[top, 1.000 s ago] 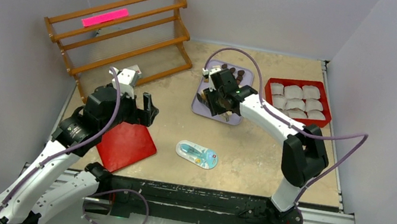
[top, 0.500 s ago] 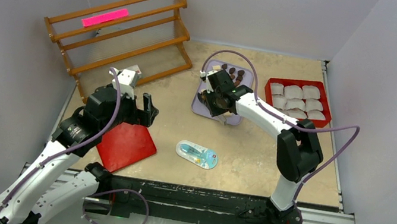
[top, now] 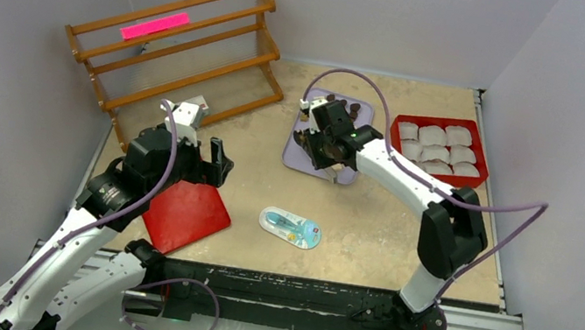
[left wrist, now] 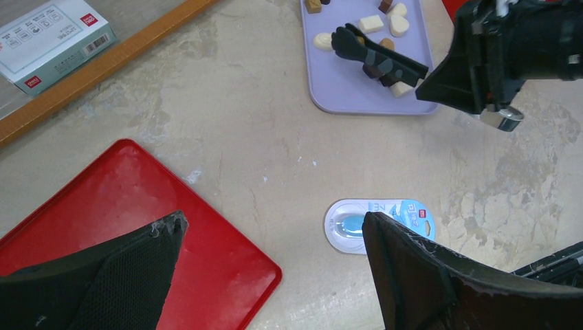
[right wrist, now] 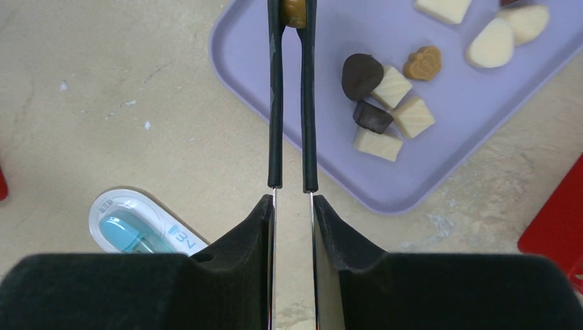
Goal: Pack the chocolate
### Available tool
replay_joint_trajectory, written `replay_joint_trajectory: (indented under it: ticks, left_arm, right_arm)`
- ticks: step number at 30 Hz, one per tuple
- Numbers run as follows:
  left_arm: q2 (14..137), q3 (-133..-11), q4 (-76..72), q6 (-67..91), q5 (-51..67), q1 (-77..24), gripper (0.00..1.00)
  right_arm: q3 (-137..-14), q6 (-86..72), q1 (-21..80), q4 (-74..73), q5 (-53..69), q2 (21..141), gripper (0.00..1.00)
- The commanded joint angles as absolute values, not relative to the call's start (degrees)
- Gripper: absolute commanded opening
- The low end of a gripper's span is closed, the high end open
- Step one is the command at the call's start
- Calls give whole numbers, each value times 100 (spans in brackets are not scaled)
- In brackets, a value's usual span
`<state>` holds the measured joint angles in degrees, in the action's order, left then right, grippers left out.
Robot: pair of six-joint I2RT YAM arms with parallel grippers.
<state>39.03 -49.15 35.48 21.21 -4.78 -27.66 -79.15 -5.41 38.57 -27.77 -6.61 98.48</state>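
Observation:
Chocolate pieces (right wrist: pixel 385 110), dark brown and cream, lie on a lilac tray (right wrist: pixel 447 137), which the top view shows as the lilac tray (top: pixel 294 161) at centre. My right gripper (right wrist: pixel 292 199) is shut on a pair of black tongs (right wrist: pixel 275 103). The tong tips pinch a caramel-brown chocolate (right wrist: pixel 293 12) over the tray's left part. From above, the right gripper (top: pixel 316 144) hangs over the tray. My left gripper (left wrist: pixel 271 227) is open and empty, above the table between a red lid (left wrist: pixel 137 199) and the packet. Its view also shows the tongs (left wrist: pixel 378 58).
A red box (top: pixel 442 122) with white paper cups stands at the right. An oval blue-and-white packet (top: pixel 290 227) lies at centre front. The red lid (top: pixel 185 215) lies at front left. A wooden rack (top: pixel 183 50) stands at back left, with a small carton (left wrist: pixel 51 34) by it.
The right gripper has squeezed the tongs narrower over the tray. The right arm's elbow swung left and back. The left arm has not moved.

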Motion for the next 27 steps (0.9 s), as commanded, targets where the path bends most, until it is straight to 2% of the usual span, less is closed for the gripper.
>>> replay_joint_trajectory:
  ticks: [1,9,19,27]
  left_arm:
    - [3861,-4907,3437,2030,-531,-2760,99]
    - [3854,-4904,3437,2030,-527,-2758,99]
    - [3882,-4896,3419,2030,-463,-2758,99]
    - [3898,-4895,3419,2030,-413,-2762,99]
  right_arm:
    - [-7935,-610,3837,-2969,-1010,9305,12]
    - [-7917,-611,3415,-3396,-1619,8774,12]
    - [-7903,-686,1844,-3582,-1883,8503,12]
    - [-8104,-900,706,-3478,-1190,8880,14]
